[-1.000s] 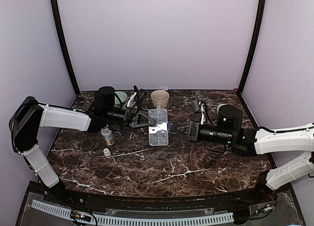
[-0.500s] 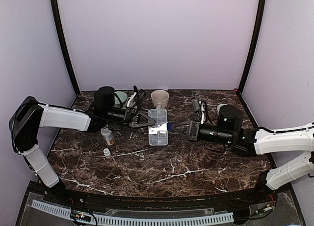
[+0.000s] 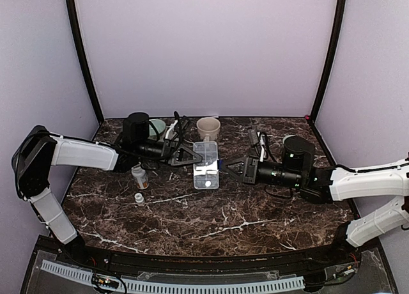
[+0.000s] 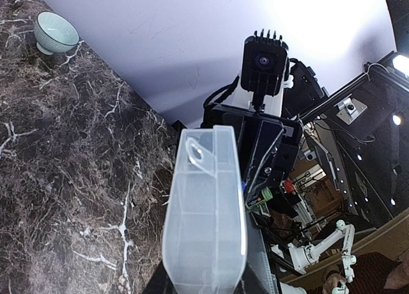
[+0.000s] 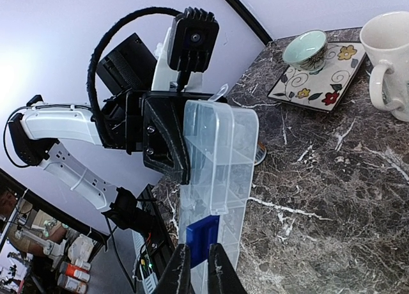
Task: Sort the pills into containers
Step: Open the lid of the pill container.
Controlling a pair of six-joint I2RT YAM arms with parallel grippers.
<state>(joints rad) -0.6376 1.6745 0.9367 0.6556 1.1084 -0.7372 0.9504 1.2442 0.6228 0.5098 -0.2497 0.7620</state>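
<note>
We see the pill-organizer tray (image 5: 220, 147) as clear, smooth, glossy plastic, with a solid blue plastic piece (image 5: 203, 235) on it. The table (image 3: 223, 217) looks like polished dark marble veined in white. The mug (image 5: 390, 51), the bowl (image 5: 305, 48) and the patterned tile (image 5: 339, 77) under the bowl appear to be shiny glazed ceramic. The left arm (image 3: 83, 154) wears smooth white plastic shells, and the walls (image 3: 204, 51) are matt lilac.

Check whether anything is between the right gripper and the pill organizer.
Nothing visible does. The right gripper sits right at the near edge of the pill organizer, by its blue latch; the left gripper holds the opposite side.
</note>
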